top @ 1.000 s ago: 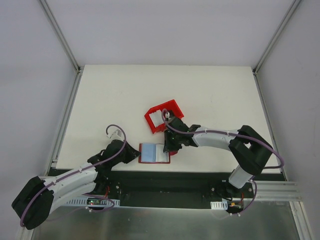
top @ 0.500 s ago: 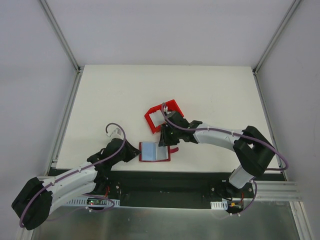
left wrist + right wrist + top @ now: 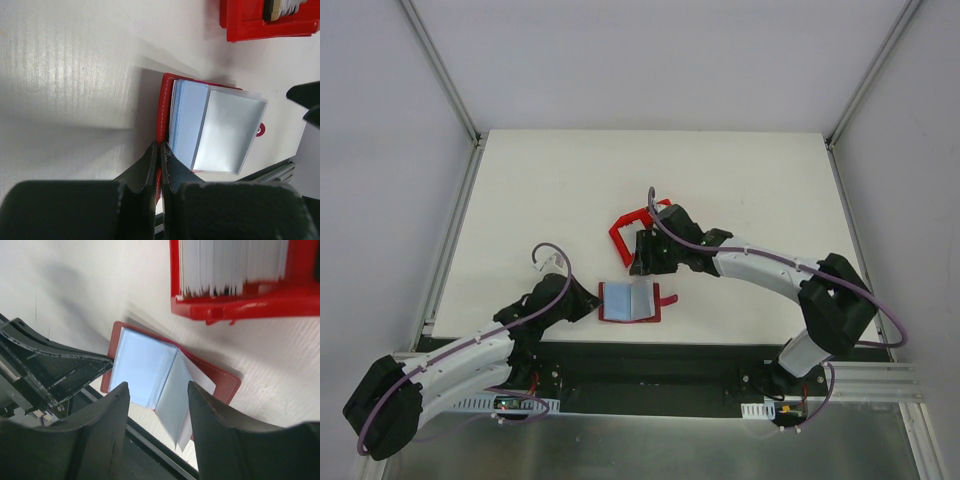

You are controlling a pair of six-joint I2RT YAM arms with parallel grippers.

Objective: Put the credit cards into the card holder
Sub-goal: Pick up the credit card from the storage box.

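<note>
Pinching the card holder [image 3: 220, 130] by the rim of its red cover, the left gripper [image 3: 159, 148] has its jaws pressed together on that edge, low against the white surface [image 3: 75, 65]. The holder lies open and flat, showing pale blue sleeves, with one clear sleeve leaf partly lifted at the fold. In the top view it sits close to the near edge of the surface, its snap tab [image 3: 669, 298] sticking out on the side away from the left gripper.

The right gripper [image 3: 159, 390] hangs above the open holder with its jaws apart and nothing between them. Just beyond it stands a red bin [image 3: 240, 307], near the holder but not touching it. The credit cards [image 3: 230, 265] stand on edge in the bin, packed in a row. Whether any card sits in the holder's sleeves cannot be told.
</note>
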